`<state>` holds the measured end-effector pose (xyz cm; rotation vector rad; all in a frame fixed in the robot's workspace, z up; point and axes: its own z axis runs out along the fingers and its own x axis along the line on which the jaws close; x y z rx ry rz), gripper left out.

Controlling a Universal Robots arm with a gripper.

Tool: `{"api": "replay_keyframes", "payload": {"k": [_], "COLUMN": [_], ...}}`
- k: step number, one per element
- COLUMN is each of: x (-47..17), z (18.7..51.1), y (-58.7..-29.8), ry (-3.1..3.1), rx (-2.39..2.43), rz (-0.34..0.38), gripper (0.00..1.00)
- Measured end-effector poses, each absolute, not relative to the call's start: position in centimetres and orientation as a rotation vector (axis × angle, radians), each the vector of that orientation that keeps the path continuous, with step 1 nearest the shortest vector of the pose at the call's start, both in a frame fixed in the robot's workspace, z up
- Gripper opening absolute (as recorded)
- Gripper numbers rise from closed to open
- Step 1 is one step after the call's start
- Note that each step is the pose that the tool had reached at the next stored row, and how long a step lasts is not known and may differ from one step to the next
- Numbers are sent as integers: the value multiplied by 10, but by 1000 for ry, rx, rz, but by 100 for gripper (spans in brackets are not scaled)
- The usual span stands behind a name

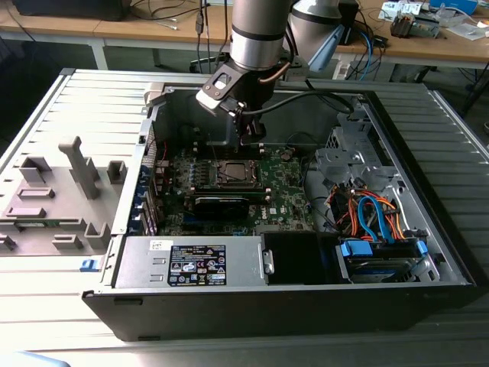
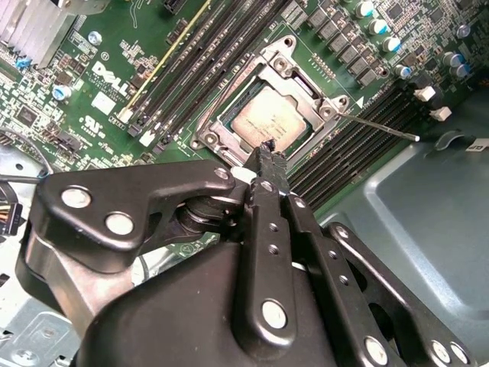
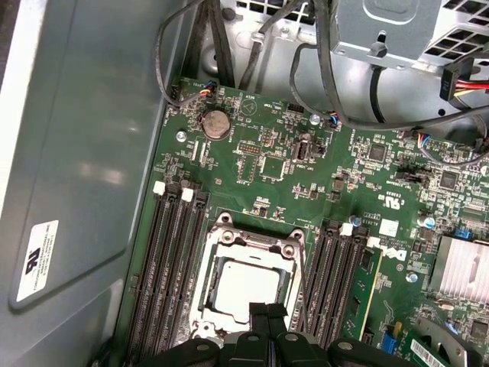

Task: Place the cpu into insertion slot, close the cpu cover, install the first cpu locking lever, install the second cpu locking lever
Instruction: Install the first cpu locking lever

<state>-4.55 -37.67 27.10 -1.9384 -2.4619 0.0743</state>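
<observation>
Grey arm [image 1: 260,30] drops straight down from the exterior view's top centre into the case. The gripper [image 2: 267,155] is pressed together, empty, just above the cpu [image 2: 267,122], which sits in the slot [image 3: 200,294] with the cover [image 3: 256,245] lying over it.

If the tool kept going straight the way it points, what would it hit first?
The tool would probably meet the rim of the cpu cover, beside the cpu; depth is unclear.

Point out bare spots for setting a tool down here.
Free: ribbed table on the exterior view's right of the case; dark bay between power supply and drive cage. Crowded: insertion slot, flanked by memory slots, gripper over it; cables by the drive cage.
</observation>
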Motion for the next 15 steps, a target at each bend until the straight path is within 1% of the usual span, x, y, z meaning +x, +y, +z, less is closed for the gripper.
{"api": "replay_keyframes", "payload": {"k": [15], "x": [-46], "z": [271], "y": [-377], "ry": [-2473], "rx": [-1925], "rz": [74], "gripper": [11]}}
